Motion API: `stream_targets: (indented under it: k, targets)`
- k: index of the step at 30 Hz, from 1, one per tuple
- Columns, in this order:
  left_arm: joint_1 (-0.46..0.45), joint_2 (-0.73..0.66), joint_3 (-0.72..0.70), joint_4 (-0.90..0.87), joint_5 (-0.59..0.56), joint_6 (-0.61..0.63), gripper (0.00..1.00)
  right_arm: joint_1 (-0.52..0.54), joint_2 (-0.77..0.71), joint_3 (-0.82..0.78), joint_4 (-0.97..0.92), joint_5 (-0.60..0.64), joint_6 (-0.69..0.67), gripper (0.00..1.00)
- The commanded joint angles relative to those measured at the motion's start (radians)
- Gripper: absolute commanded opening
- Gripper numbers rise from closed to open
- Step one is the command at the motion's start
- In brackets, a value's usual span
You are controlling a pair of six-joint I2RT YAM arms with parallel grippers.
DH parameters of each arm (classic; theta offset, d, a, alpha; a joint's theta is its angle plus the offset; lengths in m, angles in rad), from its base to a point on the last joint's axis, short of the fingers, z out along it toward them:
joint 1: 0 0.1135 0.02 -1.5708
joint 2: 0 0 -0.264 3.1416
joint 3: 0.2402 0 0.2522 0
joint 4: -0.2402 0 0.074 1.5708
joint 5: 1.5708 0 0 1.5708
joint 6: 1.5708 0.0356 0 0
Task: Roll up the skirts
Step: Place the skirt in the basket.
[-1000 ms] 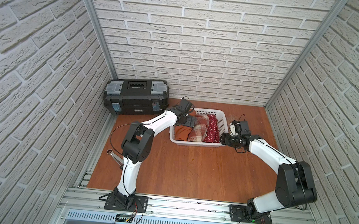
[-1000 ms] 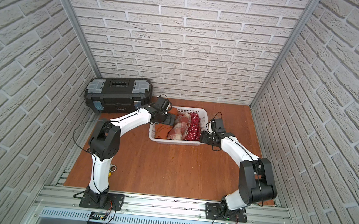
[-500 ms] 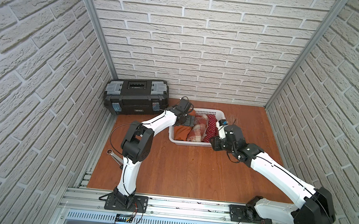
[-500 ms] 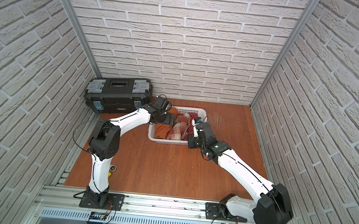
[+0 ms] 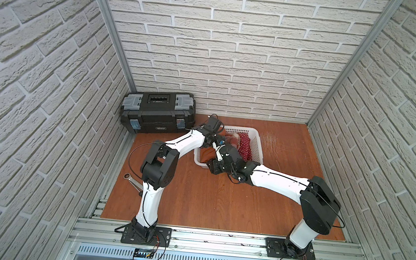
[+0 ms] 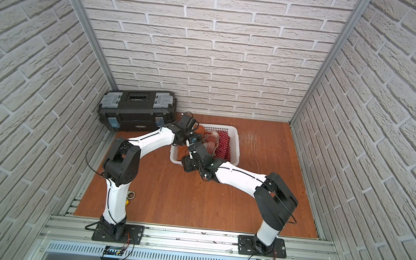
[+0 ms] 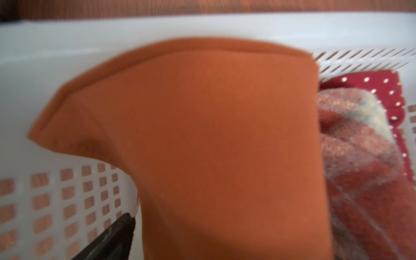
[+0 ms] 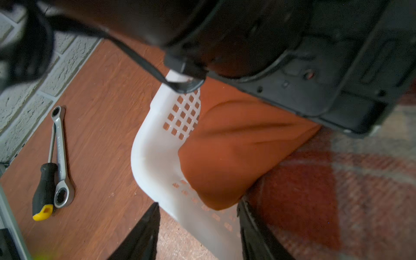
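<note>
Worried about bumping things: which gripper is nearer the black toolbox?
Left. The left gripper is over the basket's far half, on the side toward the toolbox; the right gripper straddles the basket's near corner, farther away.

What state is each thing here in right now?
Orange skirt: in basket, edge inside rim.
Plaid skirt: bundled in basket.
Dotted skirt: in basket.
Basket: upright, holds all three skirts.
Toolbox: shut.
Wrench: lying flat on the table.
Screwdriver: lying beside the wrench.
Left gripper: jaws open over orange skirt.
Right gripper: jaws open, astride basket corner.
</note>
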Motion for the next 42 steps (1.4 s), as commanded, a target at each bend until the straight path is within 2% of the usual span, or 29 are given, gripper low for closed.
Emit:
stream_targets:
  k: [1,6,9,17,18,22,26,33,42]
  targets:
    - [0.018,0.004,-0.032,-0.005,-0.007,-0.007,0.98,0.005,0.0,0.038,0.042,0.08,0.03,0.58]
    - [0.028,-0.002,-0.05,0.011,0.005,-0.015,0.98,0.004,0.09,0.132,-0.018,0.098,0.03,0.58]
    - [0.033,-0.005,-0.065,0.027,0.016,-0.02,0.98,0.005,0.099,0.11,0.055,0.08,0.045,0.58]
    - [0.039,-0.008,-0.09,0.052,0.036,-0.032,0.98,0.003,0.214,0.22,-0.025,0.137,0.025,0.55]
    - [0.039,-0.008,-0.091,0.054,0.04,-0.033,0.98,0.003,0.23,0.232,-0.036,0.136,0.025,0.51]
    - [0.043,-0.019,-0.105,0.068,0.053,-0.037,0.98,0.002,0.301,0.272,-0.122,0.167,0.038,0.19]
    - [0.051,-0.029,-0.106,0.075,0.064,-0.034,0.98,0.003,0.323,0.239,-0.135,0.176,0.068,0.02]
    - [0.081,-0.037,-0.041,0.071,0.108,-0.01,0.98,-0.001,0.357,0.238,-0.194,0.179,0.097,0.02]
    - [0.145,0.007,0.216,-0.037,0.207,0.05,0.98,-0.008,0.403,0.245,-0.231,0.124,0.116,0.02]
